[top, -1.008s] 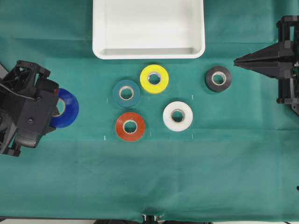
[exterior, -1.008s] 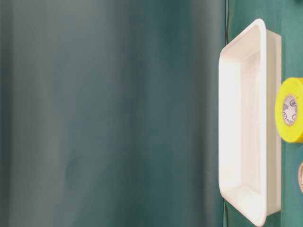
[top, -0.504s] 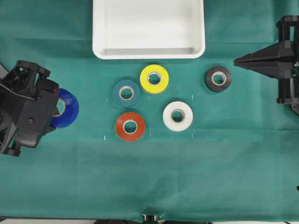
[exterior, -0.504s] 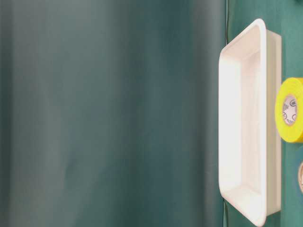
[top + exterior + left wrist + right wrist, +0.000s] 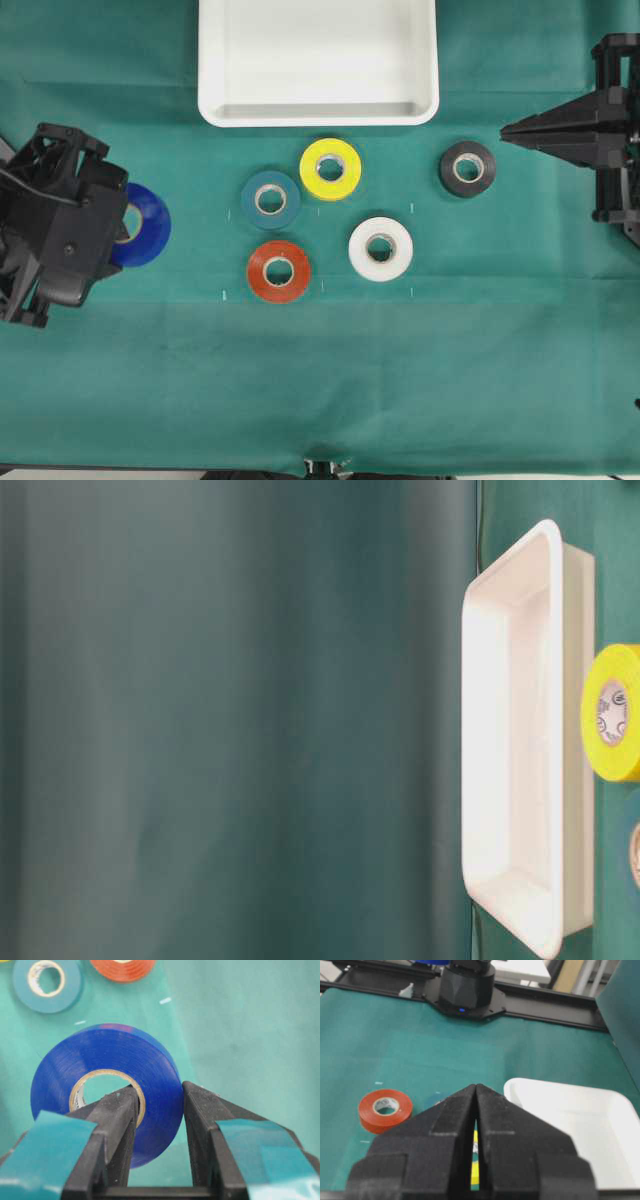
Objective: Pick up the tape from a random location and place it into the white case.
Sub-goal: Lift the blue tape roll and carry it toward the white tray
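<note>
The grab looks done — the left gripper (image 5: 159,1110) is clamped on the wall of the royal-blue tape roll (image 5: 107,1085), one finger through its core — but the carry to the white case (image 5: 318,108), well away from it and holding nothing, remains.

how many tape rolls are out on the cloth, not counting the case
6. The royal-blue tape is at far left, clamped in the left end effector; teal roll, yellow roll, red roll and white roll cluster centrally; black roll at right. None seems hidden.

Lab bench; green cloth (image 5: 400,380)
</note>
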You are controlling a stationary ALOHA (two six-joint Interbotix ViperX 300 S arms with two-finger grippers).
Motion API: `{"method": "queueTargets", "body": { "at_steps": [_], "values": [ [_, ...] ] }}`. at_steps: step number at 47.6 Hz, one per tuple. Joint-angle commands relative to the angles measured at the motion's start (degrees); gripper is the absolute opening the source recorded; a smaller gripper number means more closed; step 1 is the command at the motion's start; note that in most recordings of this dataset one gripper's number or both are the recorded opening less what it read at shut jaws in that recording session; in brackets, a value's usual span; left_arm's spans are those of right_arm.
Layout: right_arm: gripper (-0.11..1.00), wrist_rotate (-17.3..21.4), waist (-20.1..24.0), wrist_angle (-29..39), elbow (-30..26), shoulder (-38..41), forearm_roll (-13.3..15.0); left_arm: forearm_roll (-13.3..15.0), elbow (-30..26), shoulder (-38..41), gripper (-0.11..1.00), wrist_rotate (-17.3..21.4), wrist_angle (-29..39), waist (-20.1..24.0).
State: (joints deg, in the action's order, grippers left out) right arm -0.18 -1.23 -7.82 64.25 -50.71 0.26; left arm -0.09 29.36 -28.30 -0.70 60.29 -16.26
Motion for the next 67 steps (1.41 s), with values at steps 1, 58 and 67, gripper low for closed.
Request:
{"method": "queueTargets", "body": {
  "at_steps": [1, 58, 67],
  "values": [
    [0.0, 0.18, 0.0, -0.18, -1.05, 0.26, 0.09, -0.35, -0.44, -0.7, 0.24, 0.88, -0.26, 2.02],
    [0.0, -0.09, 0.0, 0.0, -1.14, 0.53, 0.09, -0.18, -2.2, 0.7, 0.24, 16.79, -0.53, 31.38],
    [0.0, -0.09, 0.0, 0.0, -1.14, 0.53, 0.09, -0.18, -3.96, 3.52, 0.24, 16.96, -1.05, 31.38]
  ]
}}
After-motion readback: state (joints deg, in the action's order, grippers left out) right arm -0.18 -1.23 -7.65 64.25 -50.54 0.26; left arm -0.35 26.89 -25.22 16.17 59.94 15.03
